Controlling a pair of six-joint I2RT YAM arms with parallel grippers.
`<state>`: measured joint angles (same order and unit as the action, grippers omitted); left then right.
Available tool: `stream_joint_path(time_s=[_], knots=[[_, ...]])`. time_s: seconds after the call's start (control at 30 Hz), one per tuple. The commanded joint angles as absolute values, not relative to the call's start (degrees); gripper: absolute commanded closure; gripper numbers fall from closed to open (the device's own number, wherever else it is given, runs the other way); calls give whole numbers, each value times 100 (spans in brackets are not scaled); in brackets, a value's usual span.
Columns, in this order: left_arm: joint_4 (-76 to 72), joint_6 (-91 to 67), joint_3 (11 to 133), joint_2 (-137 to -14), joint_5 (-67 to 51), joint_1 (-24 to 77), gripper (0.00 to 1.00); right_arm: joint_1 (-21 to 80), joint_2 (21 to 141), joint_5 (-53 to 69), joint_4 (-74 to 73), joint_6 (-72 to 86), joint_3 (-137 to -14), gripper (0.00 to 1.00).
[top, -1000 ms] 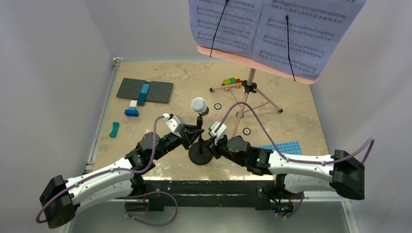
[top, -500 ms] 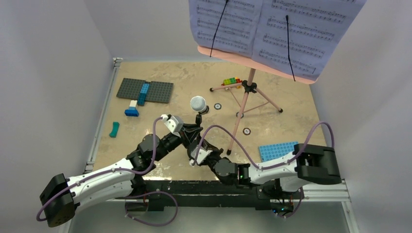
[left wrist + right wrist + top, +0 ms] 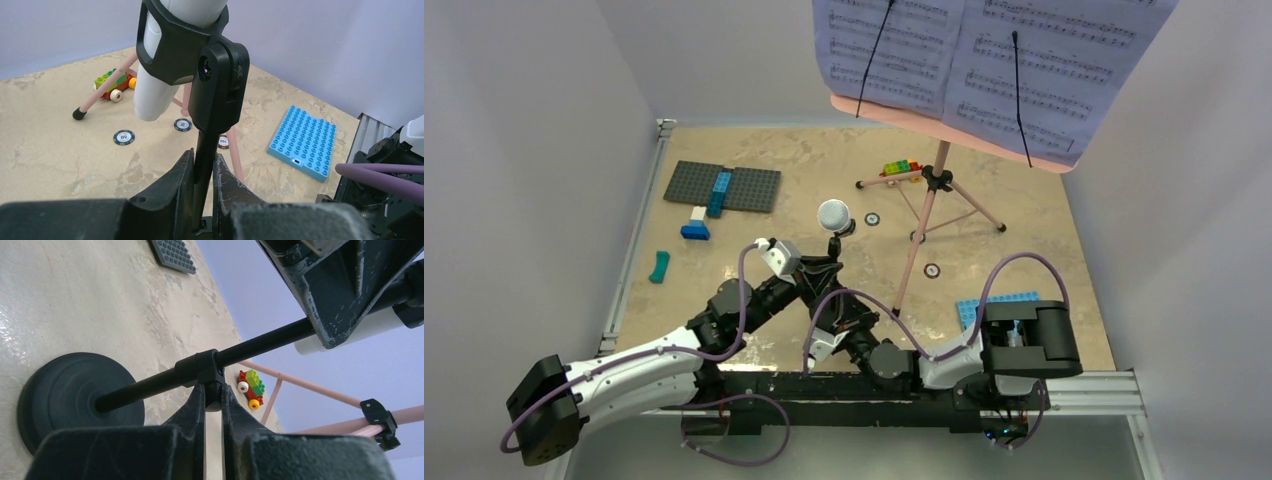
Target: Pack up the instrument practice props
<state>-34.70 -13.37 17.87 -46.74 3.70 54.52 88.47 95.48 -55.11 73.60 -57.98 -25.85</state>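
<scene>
The left gripper point(image 3: 202, 167) clamps the mic stand point(image 3: 150, 385), the right gripper point(image 3: 213, 394) its collar; past the left jaws, a chip point(image 3: 123, 137) reads 50.

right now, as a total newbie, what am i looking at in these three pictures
Two robot arms sit at a tan table's near edge. One picture looks down from above; the others come from wrist cameras. Both grippers pinch the thin black round-based mic stand carrying a small grey-white microphone: the left gripper on its pole, the right gripper at its collar. Behind stand a pink tripod music stand with lavender sheet-music pages, a grey studded plate and small coloured toy bricks.
</scene>
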Motion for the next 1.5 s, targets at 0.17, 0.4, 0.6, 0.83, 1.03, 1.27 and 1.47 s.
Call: stream_joint_path(time_s=[0.17,0.4,0.6,0.83,1.03,1.27,1.47], knots=[[-2705,-1661,1521,-4812,168,5590,100,8735,7719,-5391,2718,-2023,-3315,15],[-2666,-1599,1511,-4740,189,5590,100,8740,6732,-5127,852,-113,-3513,3],[-2633,-1516,1526,-4617,215,5590,100,8406,5309,-4101,57,1599,-3272,1],[-2745,-1566,1521,-4596,176,5598,100,6651,4233,-1239,112,3689,-2814,2],[-2834,-1394,1531,-4416,196,5624,100,6083,4678,245,908,4883,-2730,2],[-3199,-1271,1231,-3945,201,5643,100,5624,5345,1193,2300,6184,-2466,4],[-3276,-1187,1176,-3837,211,5658,100,5403,5836,1412,2925,6778,-2314,15]])
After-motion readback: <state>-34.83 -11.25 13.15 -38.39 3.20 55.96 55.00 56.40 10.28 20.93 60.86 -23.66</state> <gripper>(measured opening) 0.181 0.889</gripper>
